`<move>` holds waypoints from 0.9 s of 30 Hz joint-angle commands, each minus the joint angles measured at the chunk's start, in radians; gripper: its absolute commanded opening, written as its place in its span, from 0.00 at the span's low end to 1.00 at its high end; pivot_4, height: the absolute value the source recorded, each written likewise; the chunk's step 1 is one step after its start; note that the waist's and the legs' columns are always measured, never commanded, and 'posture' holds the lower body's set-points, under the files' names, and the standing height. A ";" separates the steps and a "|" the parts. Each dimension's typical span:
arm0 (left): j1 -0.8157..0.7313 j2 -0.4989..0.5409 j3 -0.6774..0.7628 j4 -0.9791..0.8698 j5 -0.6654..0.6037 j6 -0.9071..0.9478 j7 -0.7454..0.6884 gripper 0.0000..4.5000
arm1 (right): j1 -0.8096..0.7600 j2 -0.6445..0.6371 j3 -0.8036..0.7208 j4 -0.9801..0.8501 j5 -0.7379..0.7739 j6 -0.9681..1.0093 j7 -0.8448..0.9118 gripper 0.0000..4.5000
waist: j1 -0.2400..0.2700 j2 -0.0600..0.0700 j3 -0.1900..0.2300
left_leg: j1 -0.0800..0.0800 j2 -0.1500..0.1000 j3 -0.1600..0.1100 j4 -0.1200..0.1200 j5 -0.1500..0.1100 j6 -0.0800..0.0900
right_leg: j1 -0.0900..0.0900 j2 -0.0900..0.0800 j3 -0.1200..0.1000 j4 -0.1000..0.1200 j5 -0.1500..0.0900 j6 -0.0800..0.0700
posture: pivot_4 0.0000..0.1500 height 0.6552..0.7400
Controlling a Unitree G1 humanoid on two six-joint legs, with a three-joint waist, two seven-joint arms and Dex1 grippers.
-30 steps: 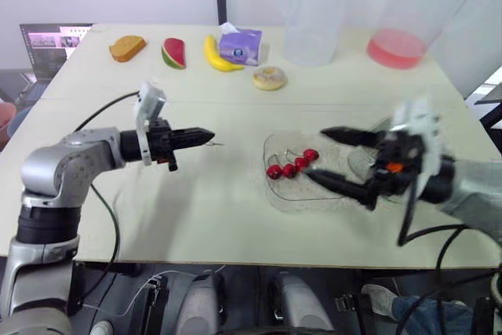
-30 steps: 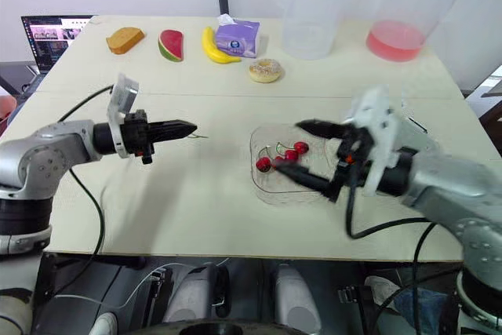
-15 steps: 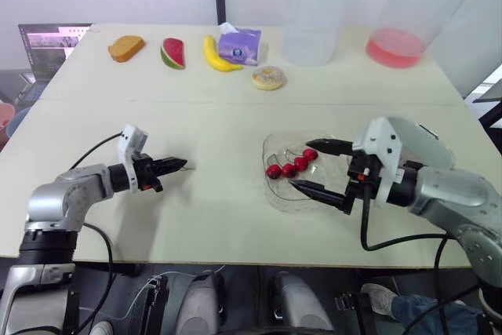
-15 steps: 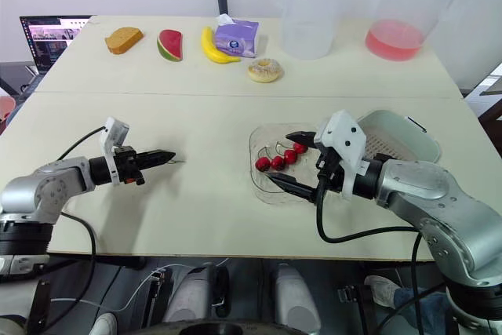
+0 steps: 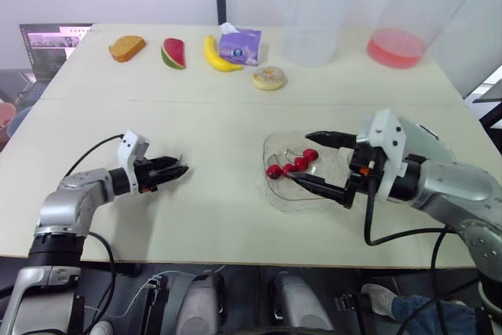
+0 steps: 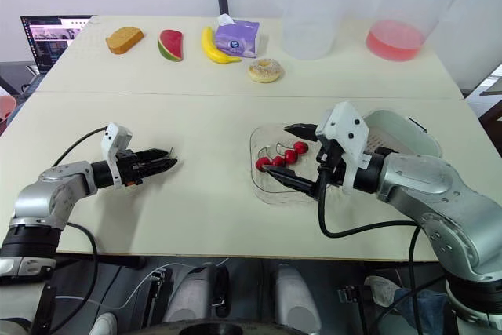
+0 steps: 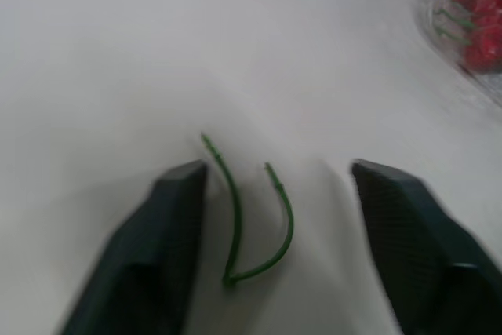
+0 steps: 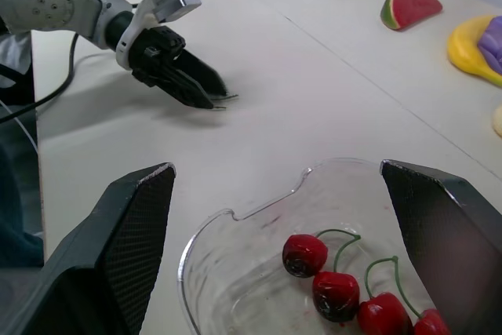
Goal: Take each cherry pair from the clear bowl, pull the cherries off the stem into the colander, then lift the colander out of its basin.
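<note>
Presently, cherries (image 5: 292, 166): four red ones with curved green stems, lying in a short row inside the clear bowl (image 6: 271, 190); how they pair up is hard to make out.
Clear bowl: on the table (image 5: 220, 115), right of centre, near the front edge.
Right gripper (image 6: 277, 151): spread wide and holding nothing. One black finger reaches over the far side of the bowl, the other over its near side. Neither finger touches the bowl.
Cherries and right gripper: in the right wrist view the fruit sits in the gap between the two fingers, apart from both.
Colander (image 6: 400, 127): white, just to the right of the bowl, partly hidden behind the right wrist. Its basin cannot be told apart from it.
Bare stem (image 7: 251, 217): green, forked, no cherries on it, flat on the table well to the left of the bowl.
Left gripper (image 5: 182, 170): low over the table, fingers parted, nothing clamped. The stem lies between them, closer to one finger; contact cannot be judged.
Far edge of the table: bread slice (image 5: 127, 47), watermelon slice (image 5: 173, 52), banana (image 5: 220, 54), purple tissue pack (image 5: 240, 45), doughnut (image 5: 269, 78).
Far right: pink dish (image 5: 396, 47).
</note>
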 commanded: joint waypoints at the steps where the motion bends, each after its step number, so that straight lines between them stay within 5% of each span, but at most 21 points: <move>1: -0.024 0.014 0.035 -0.032 -0.011 -0.021 -0.016 0.99 | -0.014 -0.017 -0.038 -0.021 0.025 0.001 -0.012 1.00 | 0.000 0.000 0.000 | 0.000 0.000 0.000 0.000 0.000 0.000 | 0.000 0.000 0.000 0.000 0.000 0.000 | 1.00 1.00; 16: -0.134 0.163 0.030 -0.464 -0.192 0.112 -0.176 0.99 | 0.086 -0.105 -0.156 -0.001 0.054 0.052 -0.008 1.00 | 0.000 0.000 0.000 | 0.000 0.000 0.000 0.000 0.000 0.000 | 0.001 0.000 0.000 0.000 0.000 0.000 | 1.00 1.00; 27: -0.112 0.241 -0.008 -0.591 -0.235 0.127 -0.270 0.99 | 0.278 -0.258 -0.313 0.038 -0.020 0.066 0.101 1.00 | 0.001 0.000 0.000 | 0.001 0.000 0.000 0.000 0.000 0.000 | 0.002 0.003 0.001 -0.001 0.000 0.000 | 1.00 1.00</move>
